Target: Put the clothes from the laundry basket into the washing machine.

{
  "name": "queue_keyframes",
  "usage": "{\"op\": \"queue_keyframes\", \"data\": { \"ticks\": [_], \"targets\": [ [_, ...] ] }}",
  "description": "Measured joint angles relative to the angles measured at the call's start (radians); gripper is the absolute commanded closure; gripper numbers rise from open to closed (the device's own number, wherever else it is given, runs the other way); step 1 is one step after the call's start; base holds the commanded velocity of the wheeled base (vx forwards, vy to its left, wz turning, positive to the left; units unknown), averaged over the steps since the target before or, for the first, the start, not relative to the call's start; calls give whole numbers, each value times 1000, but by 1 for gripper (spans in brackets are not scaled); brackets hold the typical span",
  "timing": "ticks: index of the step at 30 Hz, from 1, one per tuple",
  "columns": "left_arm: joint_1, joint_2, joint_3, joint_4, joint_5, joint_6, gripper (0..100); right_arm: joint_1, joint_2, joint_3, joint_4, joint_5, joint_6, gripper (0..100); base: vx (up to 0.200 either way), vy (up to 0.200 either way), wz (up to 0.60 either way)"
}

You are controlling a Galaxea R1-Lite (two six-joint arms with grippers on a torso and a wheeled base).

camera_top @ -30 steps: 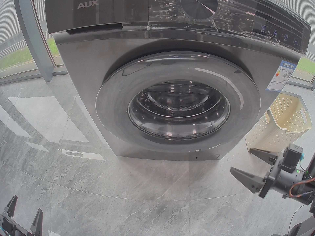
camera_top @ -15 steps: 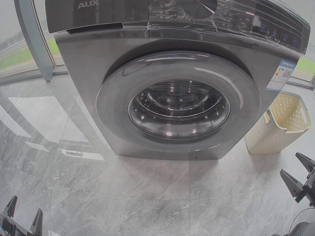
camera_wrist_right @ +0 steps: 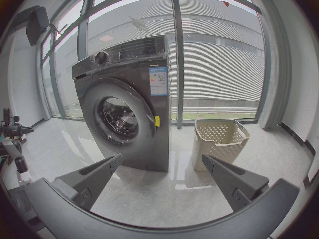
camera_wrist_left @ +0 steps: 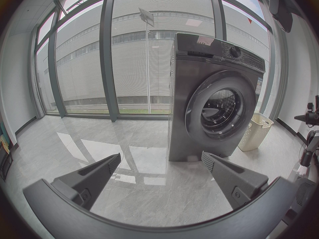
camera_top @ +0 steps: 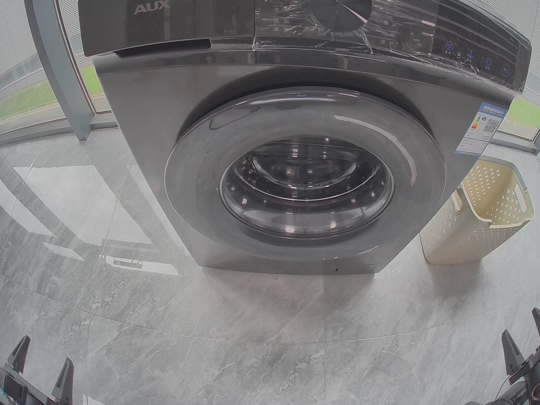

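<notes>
A grey front-loading washing machine [camera_top: 304, 142] stands straight ahead on the floor, its round glass door [camera_top: 306, 187] shut. To its right sits a cream perforated laundry basket [camera_top: 484, 215]; no clothes show inside it in the right wrist view of the basket [camera_wrist_right: 221, 140]. My left gripper [camera_top: 40, 364] is low at the bottom left, open and holding nothing. At the bottom right corner my right gripper [camera_top: 523, 341] is open too, with nothing between its fingers. Each wrist view shows its gripper [camera_wrist_left: 161, 165] [camera_wrist_right: 161, 165] spread wide, well back from the machine [camera_wrist_left: 216, 100] [camera_wrist_right: 124, 107].
Grey marble floor [camera_top: 253, 333] lies open between me and the machine. Tall windows with dark frames [camera_top: 56, 57] run behind it. White walls close the room at both sides.
My right gripper has drawn back from in front of the basket, down to the bottom right corner of the head view. The left gripper, machine and basket have stayed put.
</notes>
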Motion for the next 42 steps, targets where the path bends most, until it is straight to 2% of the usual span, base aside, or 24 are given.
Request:
{"op": "queue_keyframes", "data": {
  "ticks": [3,6,8,13,16,23,29,42],
  "targets": [
    [0,0,0,0,0,-1,0,-20,-40,2,68,-36,4,0,0,0,0],
    [0,0,0,0,0,-5,0,-31,-63,3,84,-49,16,0,0,0,0],
    [0,0,0,0,0,-6,0,-35,-72,3,89,-47,17,0,0,0,0],
    [0,0,0,0,0,-6,0,-38,-85,3,105,-14,-29,0,0,0,0],
    [0,0,0,0,0,-5,0,-38,-89,3,107,-10,-10,0,0,0,0],
    [0,0,0,0,1,-6,0,-38,-91,3,110,0,-16,0,0,0,0],
    [0,0,0,-1,2,-17,0,-37,-91,3,111,-2,-10,0,0,0,0],
    [0,0,0,-1,1,-7,0,-39,-91,3,110,-3,-16,0,0,0,0]
  ]
}}
